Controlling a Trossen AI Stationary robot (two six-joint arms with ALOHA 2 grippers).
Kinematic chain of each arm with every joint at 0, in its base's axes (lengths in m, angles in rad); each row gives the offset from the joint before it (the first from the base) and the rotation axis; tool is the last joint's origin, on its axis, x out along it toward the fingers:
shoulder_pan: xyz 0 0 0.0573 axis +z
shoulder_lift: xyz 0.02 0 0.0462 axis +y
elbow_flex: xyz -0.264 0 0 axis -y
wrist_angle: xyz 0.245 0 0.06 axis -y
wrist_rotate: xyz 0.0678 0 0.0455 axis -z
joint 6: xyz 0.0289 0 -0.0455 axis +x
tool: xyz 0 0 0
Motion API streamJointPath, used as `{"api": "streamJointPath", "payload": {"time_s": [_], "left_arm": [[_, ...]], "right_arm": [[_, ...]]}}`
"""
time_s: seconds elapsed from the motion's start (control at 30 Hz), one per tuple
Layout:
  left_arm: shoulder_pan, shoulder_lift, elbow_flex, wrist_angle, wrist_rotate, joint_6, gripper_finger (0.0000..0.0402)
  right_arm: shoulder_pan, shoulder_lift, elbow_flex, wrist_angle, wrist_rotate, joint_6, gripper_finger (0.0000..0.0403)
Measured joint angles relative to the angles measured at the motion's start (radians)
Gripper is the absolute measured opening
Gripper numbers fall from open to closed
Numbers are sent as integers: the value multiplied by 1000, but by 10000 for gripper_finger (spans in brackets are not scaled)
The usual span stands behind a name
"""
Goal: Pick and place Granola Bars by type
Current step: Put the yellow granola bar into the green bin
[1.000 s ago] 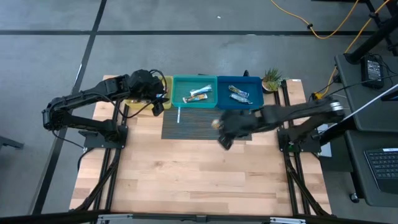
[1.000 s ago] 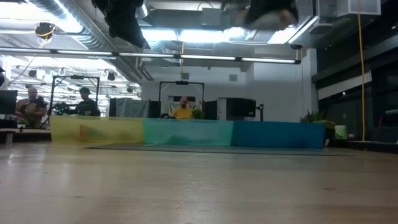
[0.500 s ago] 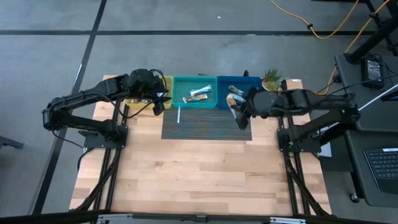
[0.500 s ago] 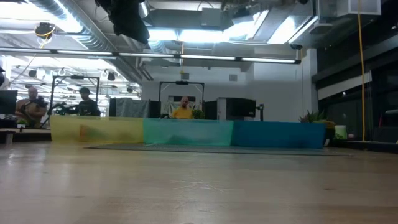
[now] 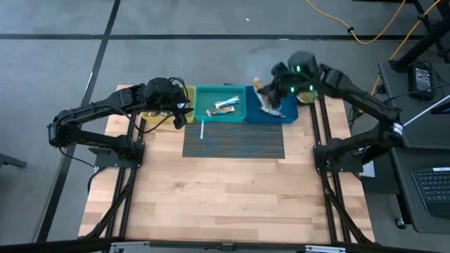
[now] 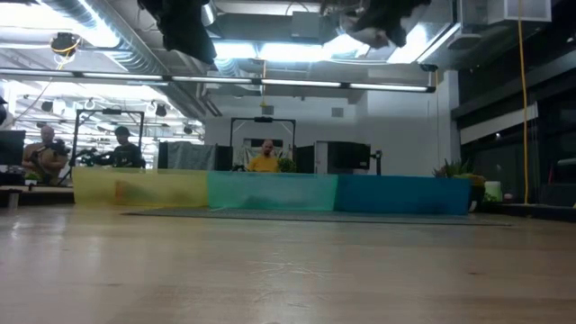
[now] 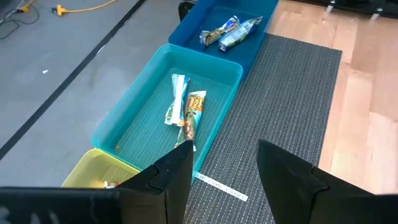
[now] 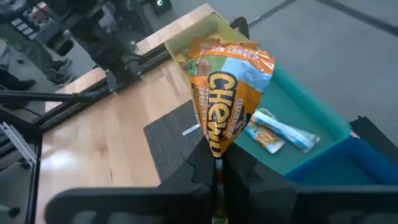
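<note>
Right gripper [image 8: 217, 163], clamped on an orange bar [image 8: 227, 93], hangs above the blue bin [image 5: 288, 116]; two bars [image 5: 271, 107] lie below. Mat [image 5: 235, 140] alongside holds only a thin white strip.

Two dark jointed arms, black cabling along the links, green indicator lights on the right arm, blocky black fingers

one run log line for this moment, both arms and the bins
right pincer: shut on orange bar, raised over blue bin | left pincer: open, waiting near yellow bin | teal bin: two bars
</note>
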Motion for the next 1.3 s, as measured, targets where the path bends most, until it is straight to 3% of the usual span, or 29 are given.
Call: {"api": "streamJointPath", "payload": {"time_s": [0.13, 0.43, 0.6, 0.8, 0.9, 1.03, 1.3], "left_arm": [[2, 0, 0, 0, -24, -14, 168], [2, 0, 0, 0, -56, -86, 168], [2, 0, 0, 0, -66, -117, 168], [2, 0, 0, 0, -101, -139, 168], [2, 0, 0, 0, -119, -158, 168], [2, 0, 0, 0, -136, -170, 168], [2, 0, 0, 0, -136, -171, 168]], "right_arm": [[-136, 100, 119, -101, -117, -121, 20], [-289, 455, 618, -405, -127, -378, 21], [-298, 571, 782, -461, -128, -421, 21], [-298, 627, 825, -462, -122, -447, 21], [-284, 660, 811, -462, -65, -454, 21], [-249, 741, 792, -441, 1, -507, 21], [-203, 909, 787, -375, 8, -518, 21]]}}
